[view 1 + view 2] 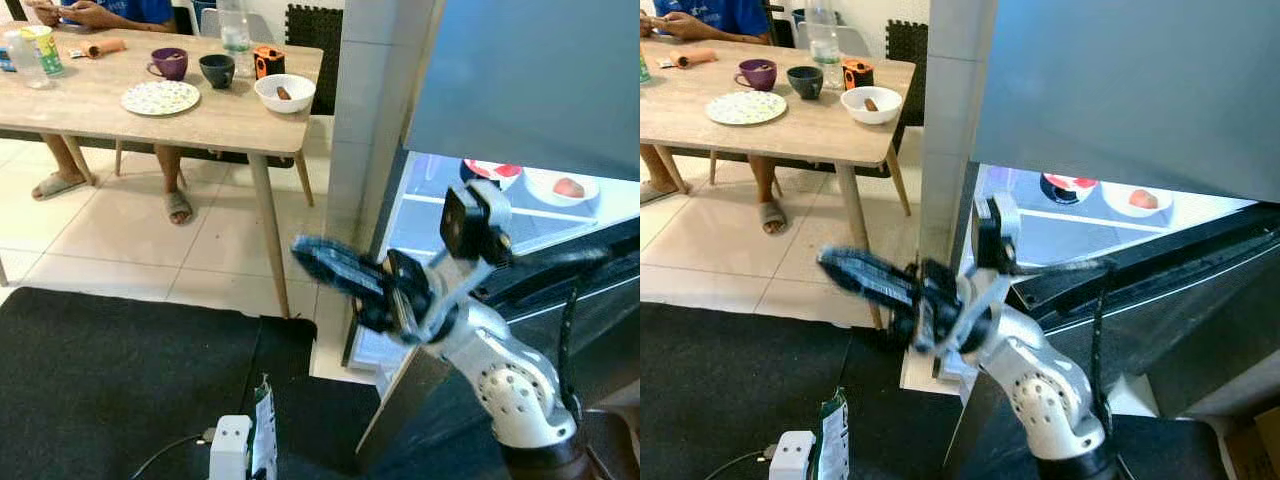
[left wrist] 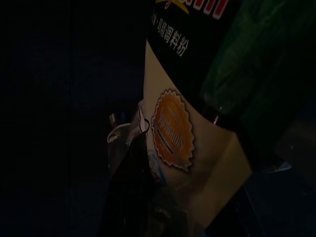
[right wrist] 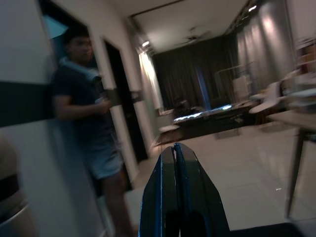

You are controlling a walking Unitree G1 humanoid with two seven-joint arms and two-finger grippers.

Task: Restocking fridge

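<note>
The right end effector is raised in front of the robot, pointing away from the open fridge toward the table; its two black fingers are pressed flat together with nothing between them, as the right wrist view shows. The fridge stands to the robot's right, its lower door swung out below the shut upper one, and the lit interior shows white shelves with a bowl holding something reddish and a dark dish beside it. Low at the robot's front, the left end effector holds a packet upright over the black mat. In the dark left wrist view the packet sits close against the fingers, with an orange seal and printed characters on it; the fingers appear closed on it, though the grip itself is dim. The table stands well apart on the tiled floor, carrying a patterned plate, a purple cup, a dark bowl, a white bowl, a water bottle and a can. A person in a blue top sits behind it, sandalled feet under the table. The right wrist view shows another person, blurred, standing by a wall.
</note>
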